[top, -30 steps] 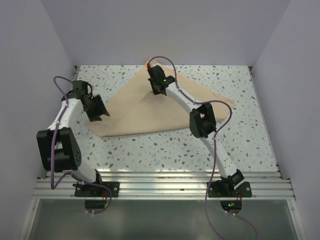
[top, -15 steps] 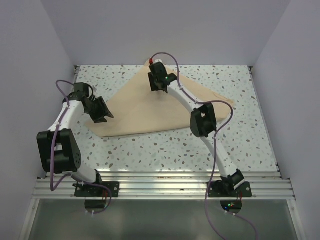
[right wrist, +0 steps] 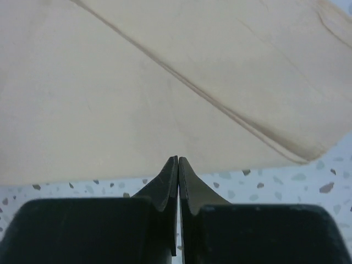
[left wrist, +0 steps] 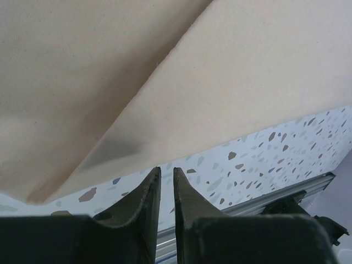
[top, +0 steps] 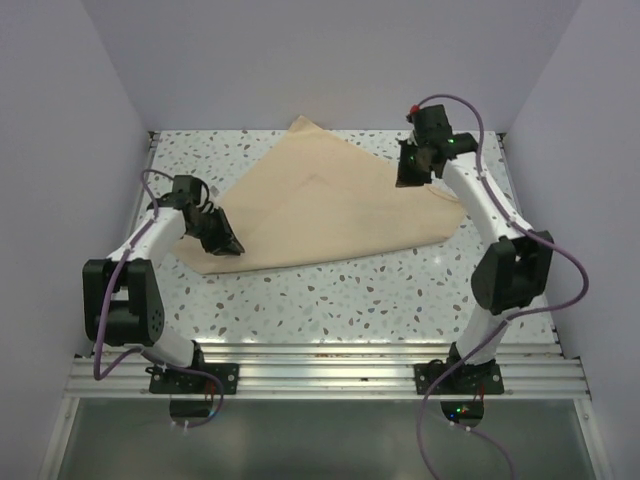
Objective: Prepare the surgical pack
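Risking a missed pinch that creases the pack (top: 330, 205), we hold the left gripper (top: 224, 241) a slit apart, empty, at its near-left corner, the right gripper (top: 411, 171) closed on nothing by its right corner; the pack lies flat across the far middle of the speckled table (top: 400, 290), pale walls (top: 330, 60) around.

A robotics lab test cell: plain pale walls (top: 330, 60) box in a speckled terrazzo table (top: 400, 300), with an aluminium mounting rail (top: 320, 372) along its near edge.

Pale lavender walls (top: 330, 60) enclose a speckled terrazzo table (top: 400, 300) edged by aluminium rails (top: 320, 375).
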`<state>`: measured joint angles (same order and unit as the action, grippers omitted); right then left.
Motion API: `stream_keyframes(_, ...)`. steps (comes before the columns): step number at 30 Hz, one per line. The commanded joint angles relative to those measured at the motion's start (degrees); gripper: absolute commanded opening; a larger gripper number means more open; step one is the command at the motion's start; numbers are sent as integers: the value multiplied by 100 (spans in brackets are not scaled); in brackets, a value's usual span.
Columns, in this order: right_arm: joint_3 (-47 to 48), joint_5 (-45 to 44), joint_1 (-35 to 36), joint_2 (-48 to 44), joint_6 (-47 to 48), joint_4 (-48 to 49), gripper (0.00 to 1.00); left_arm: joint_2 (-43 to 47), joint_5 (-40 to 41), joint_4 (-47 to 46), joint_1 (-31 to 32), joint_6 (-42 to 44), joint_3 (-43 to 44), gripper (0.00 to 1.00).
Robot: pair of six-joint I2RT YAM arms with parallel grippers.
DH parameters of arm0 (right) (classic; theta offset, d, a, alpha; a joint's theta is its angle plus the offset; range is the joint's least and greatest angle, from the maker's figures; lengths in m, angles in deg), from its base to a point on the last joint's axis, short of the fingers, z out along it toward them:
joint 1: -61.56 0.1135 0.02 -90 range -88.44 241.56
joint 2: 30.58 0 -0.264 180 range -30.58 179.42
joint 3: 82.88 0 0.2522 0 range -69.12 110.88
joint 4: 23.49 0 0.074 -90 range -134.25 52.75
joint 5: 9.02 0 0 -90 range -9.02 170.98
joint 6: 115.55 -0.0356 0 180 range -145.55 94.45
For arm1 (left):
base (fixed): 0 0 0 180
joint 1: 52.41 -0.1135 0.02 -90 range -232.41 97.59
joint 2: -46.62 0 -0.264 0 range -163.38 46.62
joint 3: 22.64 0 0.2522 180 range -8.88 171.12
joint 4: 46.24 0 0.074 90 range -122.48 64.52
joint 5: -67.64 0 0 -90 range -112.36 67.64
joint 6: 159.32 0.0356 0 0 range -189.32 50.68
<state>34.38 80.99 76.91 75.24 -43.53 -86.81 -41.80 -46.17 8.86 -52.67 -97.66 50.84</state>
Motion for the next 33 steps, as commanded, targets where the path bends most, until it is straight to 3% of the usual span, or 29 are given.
stream_keyframes(1, -1450, 945, -391, -588, 128, -81, 0, -131, 26, 58, -19, 126, 48, 18)
stream_keyframes(4, -2156, 1527, -621, -826, 49, 306, 0, -263, 105, 146, -19, 214, 83, 18)
stream_keyframes(7, -2290, 2063, -700, -591, 31, 333, 0, -360, 70, 190, -19, 267, 66, 17)
stream_keyframes(13, -1817, 2644, -762, 377, 251, -211, 0, -579, 122, 102, -10, 338, 145, 17)
stream_keyframes(23, -1623, 2109, -964, 887, 356, -450, 0, -1168, 755, -100, -281, 531, -119, 17)
stream_keyframes(33, -1843, 1345, -1368, 1441, 453, -203, 0, -1687, 949, -100, -423, 540, 443, 20)
